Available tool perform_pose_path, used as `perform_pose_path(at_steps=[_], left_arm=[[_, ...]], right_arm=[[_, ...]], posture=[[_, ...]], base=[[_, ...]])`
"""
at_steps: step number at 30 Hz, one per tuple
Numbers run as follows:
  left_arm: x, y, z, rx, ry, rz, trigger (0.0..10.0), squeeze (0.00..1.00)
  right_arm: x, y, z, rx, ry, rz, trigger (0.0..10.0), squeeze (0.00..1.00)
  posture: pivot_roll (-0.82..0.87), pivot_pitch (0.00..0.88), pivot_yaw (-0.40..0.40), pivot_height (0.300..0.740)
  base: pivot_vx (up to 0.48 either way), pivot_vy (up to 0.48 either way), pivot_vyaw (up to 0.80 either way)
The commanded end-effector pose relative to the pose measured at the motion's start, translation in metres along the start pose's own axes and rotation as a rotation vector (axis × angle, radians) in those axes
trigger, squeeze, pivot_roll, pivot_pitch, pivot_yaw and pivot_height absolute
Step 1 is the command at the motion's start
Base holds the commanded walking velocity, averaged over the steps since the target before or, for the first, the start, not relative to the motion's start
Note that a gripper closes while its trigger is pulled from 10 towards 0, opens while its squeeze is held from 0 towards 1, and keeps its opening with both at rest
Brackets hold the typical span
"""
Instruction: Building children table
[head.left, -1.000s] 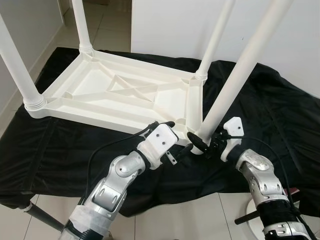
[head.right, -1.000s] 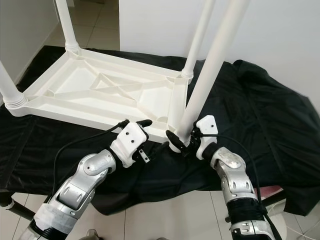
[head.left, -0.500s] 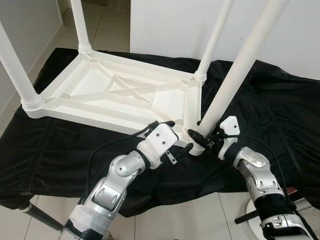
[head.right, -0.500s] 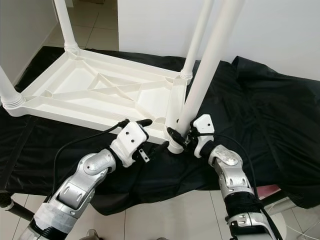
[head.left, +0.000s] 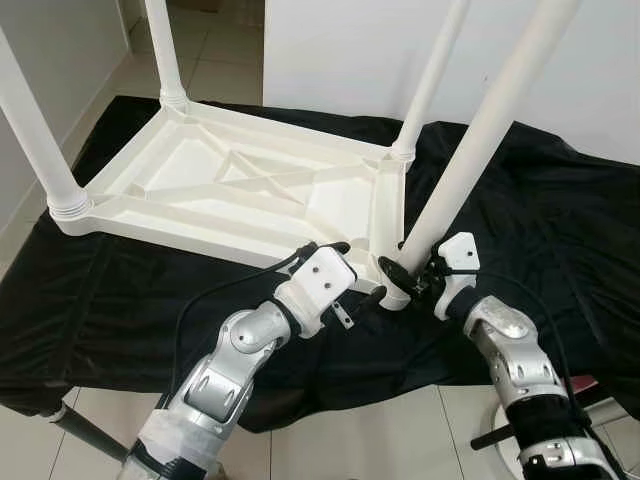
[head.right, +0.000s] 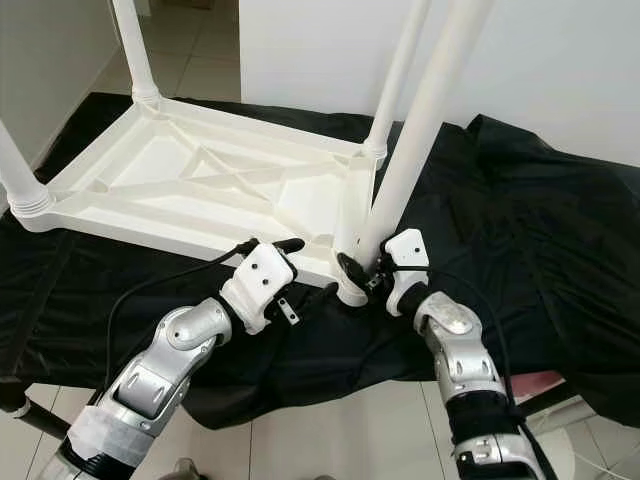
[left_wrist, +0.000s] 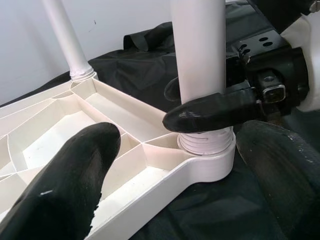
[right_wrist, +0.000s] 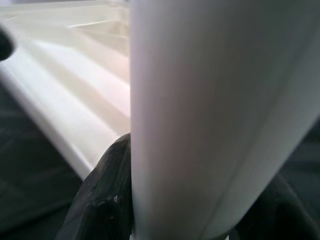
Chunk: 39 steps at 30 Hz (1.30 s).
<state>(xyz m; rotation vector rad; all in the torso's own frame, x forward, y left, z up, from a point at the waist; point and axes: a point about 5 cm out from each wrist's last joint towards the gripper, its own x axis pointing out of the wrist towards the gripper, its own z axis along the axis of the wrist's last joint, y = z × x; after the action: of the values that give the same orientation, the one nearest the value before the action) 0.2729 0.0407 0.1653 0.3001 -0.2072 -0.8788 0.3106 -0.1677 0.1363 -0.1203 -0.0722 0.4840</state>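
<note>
A white plastic children's table (head.left: 250, 190) lies upside down on a black cloth. Three legs stand in its far and left corners. The fourth leg (head.left: 470, 150) stands in the near right corner socket (left_wrist: 210, 160), its ribbed end showing just above the socket. My right gripper (head.left: 405, 275) is shut on this leg just above the socket, and one of its fingers (left_wrist: 215, 112) wraps the front of the leg (right_wrist: 200, 100). My left gripper (head.left: 352, 272) is open beside the same corner, its fingers (left_wrist: 70, 190) spread wide and touching nothing.
The black cloth (head.left: 540, 210) covers a low platform whose front edge runs just below my arms. A white wall (head.left: 340, 50) rises behind it. Tiled floor (head.left: 220, 60) shows at the far left and in front. A dark stand leg (head.left: 80, 430) sits at the lower left.
My right gripper and forearm have shifted slightly left, toward the table's corner, still holding the leg. The left arm has stayed where it was.
</note>
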Motion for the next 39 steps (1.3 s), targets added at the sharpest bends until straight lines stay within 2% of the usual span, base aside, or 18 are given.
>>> perform_pose_path(at_steps=[1, 2, 4, 6, 9, 10, 12, 14, 16, 19, 25, 26, 27, 30, 31, 39], left_arm=[[0.0, -0.003, -0.002, -0.011, 0.009, -0.011, 10.0, 0.0], [0.0, -0.003, -0.002, -0.011, 0.009, -0.011, 10.0, 0.0], [0.001, -0.002, -0.002, -0.012, 0.009, -0.009, 10.0, 0.0], [0.001, -0.002, -0.002, -0.012, 0.008, -0.009, 10.0, 0.0], [0.001, -0.002, -0.002, -0.009, 0.009, -0.012, 10.0, 0.0], [0.001, -0.002, -0.002, -0.009, 0.009, -0.012, 10.0, 0.0], [0.001, -0.002, -0.002, -0.012, 0.009, -0.013, 10.0, 0.0], [0.001, -0.002, -0.002, -0.012, 0.009, -0.012, 10.0, 0.0], [0.0, -0.002, -0.001, -0.011, 0.01, -0.008, 10.0, 0.0], [0.0, -0.002, -0.001, -0.012, 0.01, -0.007, 10.0, 0.0], [0.001, -0.002, -0.001, -0.008, 0.009, -0.007, 10.0, 0.0], [0.0, -0.001, 0.0, -0.009, 0.009, -0.003, 10.0, 0.0], [0.0, 0.0, -0.001, -0.01, 0.009, 0.0, 10.0, 0.0], [-0.001, -0.001, -0.001, -0.01, 0.011, 0.002, 10.0, 0.0], [-0.001, -0.001, -0.001, -0.009, 0.011, 0.002, 10.0, 0.0], [-0.001, 0.001, -0.001, -0.008, 0.012, 0.006, 10.0, 0.0]], right_arm=[[-0.007, -0.007, -0.004, 0.004, 0.044, -0.128, 10.0, 0.0], [-0.007, -0.007, -0.004, 0.004, 0.044, -0.128, 10.0, 0.0], [-0.007, 0.003, -0.007, 0.059, 0.043, -0.24, 10.0, 0.0], [-0.007, 0.007, -0.008, 0.077, 0.041, -0.282, 10.0, 0.0], [-0.006, 0.016, -0.009, 0.081, 0.035, -0.402, 10.0, 0.0], [-0.006, 0.016, -0.009, 0.081, 0.035, -0.402, 10.0, 0.0], [-0.004, 0.027, -0.011, 0.103, 0.065, -0.491, 10.0, 0.0], [-0.005, 0.029, -0.01, 0.106, 0.075, -0.504, 10.0, 0.0], [0.003, 0.053, -0.006, 0.182, 0.058, -0.461, 10.0, 0.0], [0.004, 0.056, -0.002, 0.18, 0.048, -0.45, 10.0, 0.0], [0.0, 0.05, -0.003, 0.167, 0.066, -0.495, 10.0, 0.0], [0.0, 0.049, -0.002, 0.17, 0.06, -0.501, 10.0, 0.04], [0.0, 0.049, 0.0, 0.169, 0.055, -0.507, 10.0, 0.92], [-0.001, 0.048, 0.003, 0.17, 0.043, -0.511, 10.0, 0.92], [-0.001, 0.048, 0.004, 0.167, 0.041, -0.509, 10.0, 1.0], [-0.007, 0.036, 0.008, 0.145, 0.023, -0.503, 10.0, 1.0]], posture=[[-0.01, 0.069, -0.113, 0.74], [-0.01, 0.069, -0.113, 0.74], [-0.01, 0.072, -0.112, 0.74], [-0.01, 0.072, -0.112, 0.74], [-0.01, 0.073, -0.111, 0.74], [-0.01, 0.073, -0.111, 0.74], [-0.01, 0.073, -0.112, 0.74], [-0.01, 0.073, -0.112, 0.74], [0.0, 0.075, -0.112, 0.74], [0.0, 0.077, -0.113, 0.74], [0.01, 0.08, -0.117, 0.74], [0.01, 0.08, -0.119, 0.74], [0.01, 0.08, -0.12, 0.74], [0.01, 0.08, -0.12, 0.74], [0.01, 0.079, -0.122, 0.74], [0.01, 0.079, -0.123, 0.74]], base=[[0.0, 0.0, 0.0], [0.0, 0.0, 0.0], [0.0, 0.0, 0.0], [0.0, 0.0, 0.0], [0.0, 0.0, 0.0], [0.0, 0.0, 0.0], [0.0, 0.0, 0.0], [0.0, 0.0, 0.0], [0.0, 0.0, 0.0], [0.0, 0.0, 0.0], [0.0, 0.0, 0.0], [0.0, 0.0, 0.0], [0.0, 0.0, 0.0], [0.0, 0.0, 0.0], [0.0, 0.0, 0.0], [0.0, 0.0, 0.0]])
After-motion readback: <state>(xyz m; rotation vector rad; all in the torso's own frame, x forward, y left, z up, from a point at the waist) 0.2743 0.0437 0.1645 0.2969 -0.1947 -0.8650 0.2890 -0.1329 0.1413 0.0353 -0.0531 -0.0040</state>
